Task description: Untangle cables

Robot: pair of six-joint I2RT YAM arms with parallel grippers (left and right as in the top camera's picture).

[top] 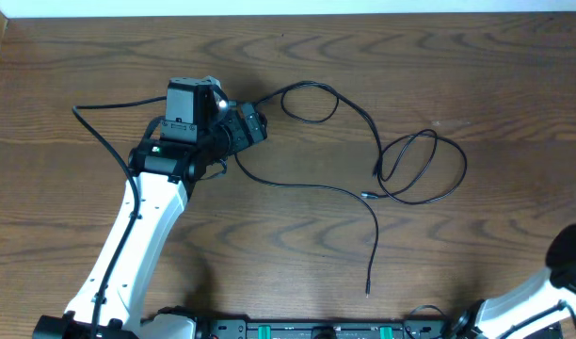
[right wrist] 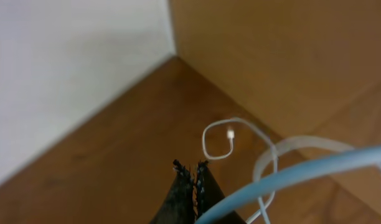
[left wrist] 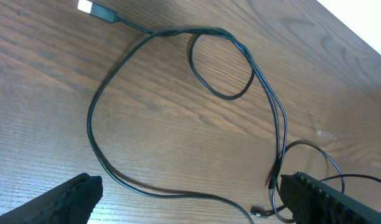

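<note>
Your worktop (top: 476, 75) is dark brown with wavy wood grain. The cables (left wrist: 89, 127) on it are black, and one plug (left wrist: 84, 7) is white-tipped. Your left hand (top: 241, 125) is black on a white arm (top: 128, 245). The right wrist view shows a white cable (right wrist: 205, 142).

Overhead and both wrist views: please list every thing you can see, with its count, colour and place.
black cables: seemingly two, black, tangled loops across the middle, overhead view
white cable: one, white, hanging in loops above the wood, right wrist view
part of the same white cable: blurred, close to the right wrist camera
table: one, brown wood, under everything
white surface: one, beside the wood, right wrist view
left arm: one, white and black, reaching in from the near left
right arm: one, white and black, near right corner
left tool: one, black, open, holding nothing
right tool: one, black, shut
</note>
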